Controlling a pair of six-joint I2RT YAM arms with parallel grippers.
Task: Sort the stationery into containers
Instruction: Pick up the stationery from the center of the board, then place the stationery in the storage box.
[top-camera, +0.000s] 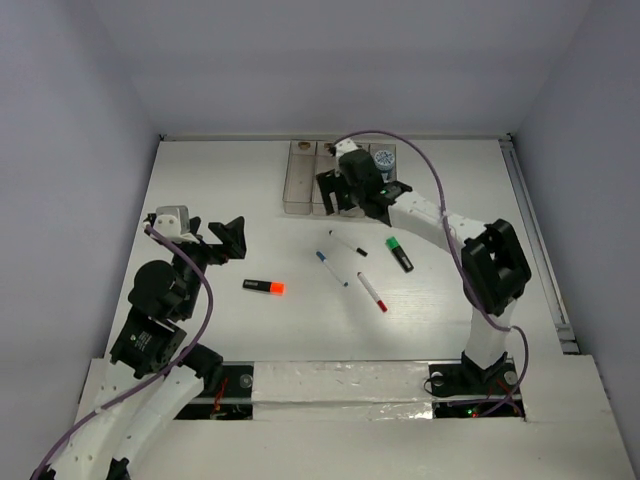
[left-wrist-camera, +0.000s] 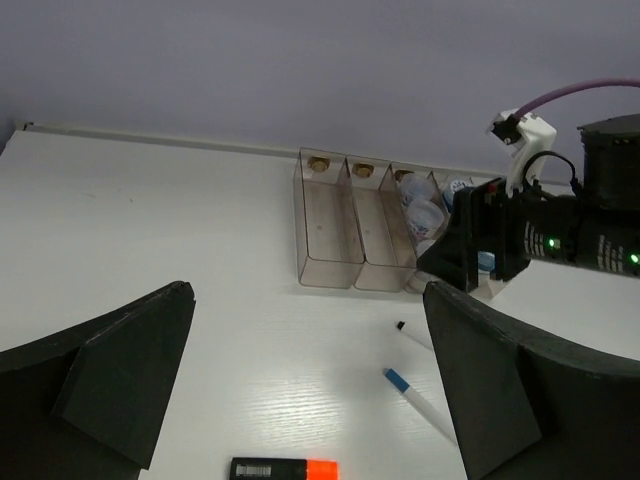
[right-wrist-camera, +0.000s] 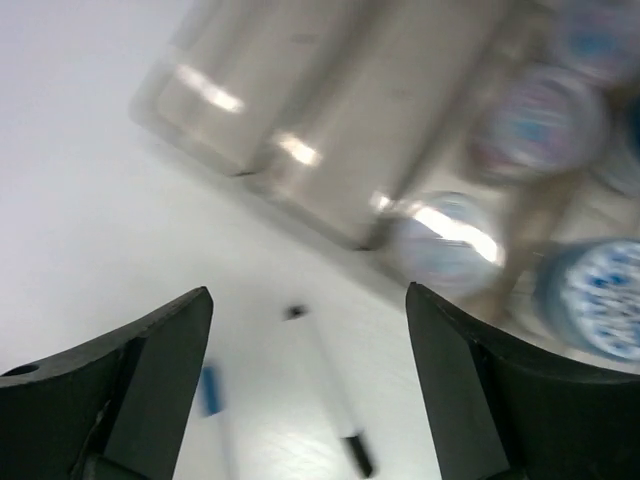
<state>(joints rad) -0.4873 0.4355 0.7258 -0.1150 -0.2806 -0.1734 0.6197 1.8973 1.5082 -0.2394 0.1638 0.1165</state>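
The row of translucent bins (top-camera: 299, 182) stands at the back centre, and blue-white rolls (top-camera: 383, 160) lie in its right-hand bins. My right gripper (top-camera: 336, 196) hovers open and empty over the bins' near end. In its wrist view the blurred bins (right-wrist-camera: 300, 90) and rolls (right-wrist-camera: 540, 125) lie above the black-capped pen (right-wrist-camera: 325, 385) and the blue-capped pen (right-wrist-camera: 208, 390). On the table lie the black-capped pen (top-camera: 348, 243), blue-capped pen (top-camera: 332, 268), red-capped pen (top-camera: 372, 292), green-tipped highlighter (top-camera: 400, 254) and orange-tipped highlighter (top-camera: 264, 288). My left gripper (top-camera: 238, 238) is open and empty, above and left of the orange highlighter (left-wrist-camera: 285, 468).
The two left bins (left-wrist-camera: 325, 230) each hold a small gold-coloured round item at the far end. White walls close the back and both sides. A metal rail (top-camera: 540, 250) runs along the right edge. The right arm's purple cable (top-camera: 430, 170) loops over the bins.
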